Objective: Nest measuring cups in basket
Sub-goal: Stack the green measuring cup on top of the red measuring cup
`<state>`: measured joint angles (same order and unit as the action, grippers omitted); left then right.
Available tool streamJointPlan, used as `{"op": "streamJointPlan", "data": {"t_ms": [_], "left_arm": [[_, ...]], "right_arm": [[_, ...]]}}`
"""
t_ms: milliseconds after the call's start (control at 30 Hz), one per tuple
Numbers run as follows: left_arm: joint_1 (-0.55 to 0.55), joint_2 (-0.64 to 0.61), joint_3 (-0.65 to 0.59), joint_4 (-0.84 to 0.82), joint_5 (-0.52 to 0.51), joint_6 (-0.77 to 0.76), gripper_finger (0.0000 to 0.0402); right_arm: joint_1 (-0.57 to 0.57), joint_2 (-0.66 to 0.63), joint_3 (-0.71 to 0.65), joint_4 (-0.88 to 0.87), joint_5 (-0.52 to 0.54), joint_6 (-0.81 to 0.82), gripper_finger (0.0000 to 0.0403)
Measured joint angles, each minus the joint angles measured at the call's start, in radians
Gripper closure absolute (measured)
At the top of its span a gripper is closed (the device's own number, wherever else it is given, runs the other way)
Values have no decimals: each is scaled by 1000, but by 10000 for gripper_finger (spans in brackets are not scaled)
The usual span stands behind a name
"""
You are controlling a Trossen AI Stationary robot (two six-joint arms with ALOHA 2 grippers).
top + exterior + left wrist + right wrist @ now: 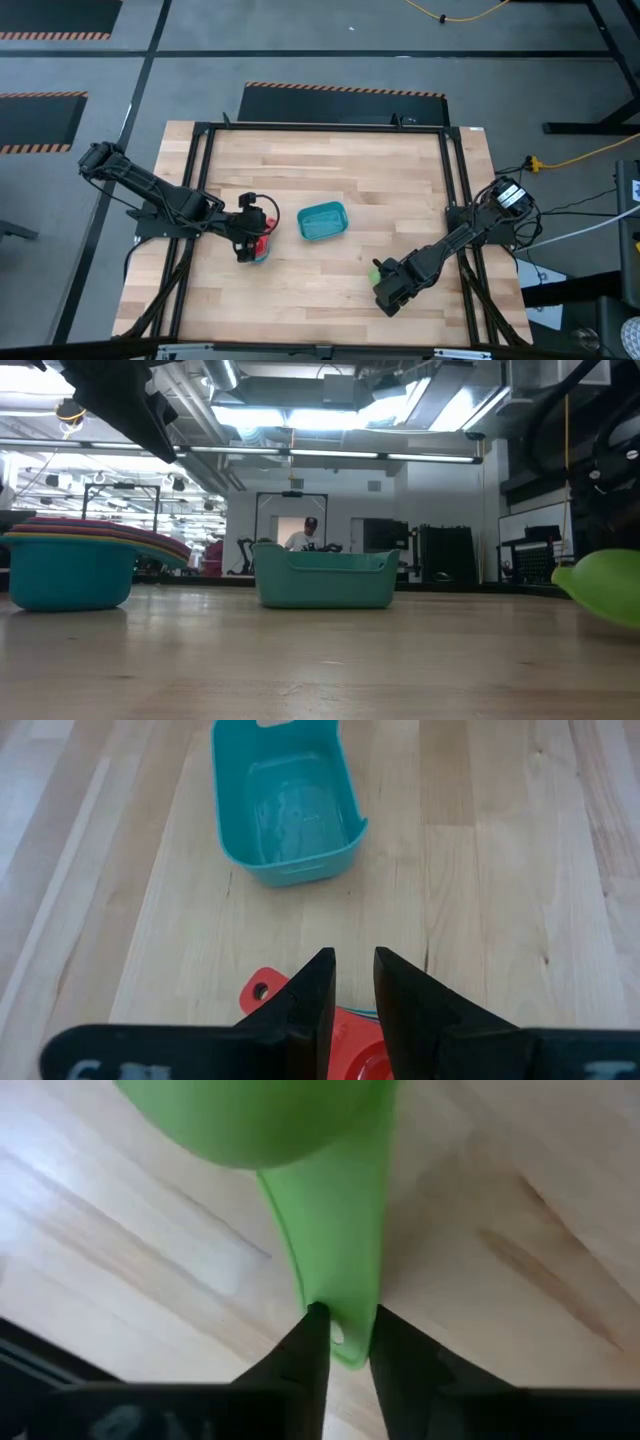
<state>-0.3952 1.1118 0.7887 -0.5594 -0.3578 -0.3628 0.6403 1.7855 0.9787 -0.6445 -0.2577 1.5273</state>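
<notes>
We see the right gripper (340,1330) pinching the green cup (300,1170) by its handle, right of the empty basket (323,221), while the left gripper (353,990), narrowly parted, hovers above the stacked cups (90,532) left of it, ready for nesting.

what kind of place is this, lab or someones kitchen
Most likely a robotics lab or workshop, not a kitchen. The wooden table sits in a black metal frame on a grey floor with hazard-striped mats, and the low view shows equipment racks under industrial ceiling lights.
</notes>
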Motion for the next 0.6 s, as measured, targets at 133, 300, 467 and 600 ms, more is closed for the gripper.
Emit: {"op": "streamJointPlan", "data": {"t_ms": [133, 300, 467, 600], "left_arm": [[0, 0, 0, 0, 0, 0, 335], [0, 0, 0, 0, 0, 0, 335], [0, 0, 0, 0, 0, 19, 335], [0, 0, 0, 0, 0, 95, 335]], "right_arm": [[0, 0, 1, 0, 0, -10, 347], [0, -1, 1, 2, -1, -12, 360], [0, -1, 16, 12, 2, -48, 384], [0, 2, 48, 3, 50, -99, 394]]}}
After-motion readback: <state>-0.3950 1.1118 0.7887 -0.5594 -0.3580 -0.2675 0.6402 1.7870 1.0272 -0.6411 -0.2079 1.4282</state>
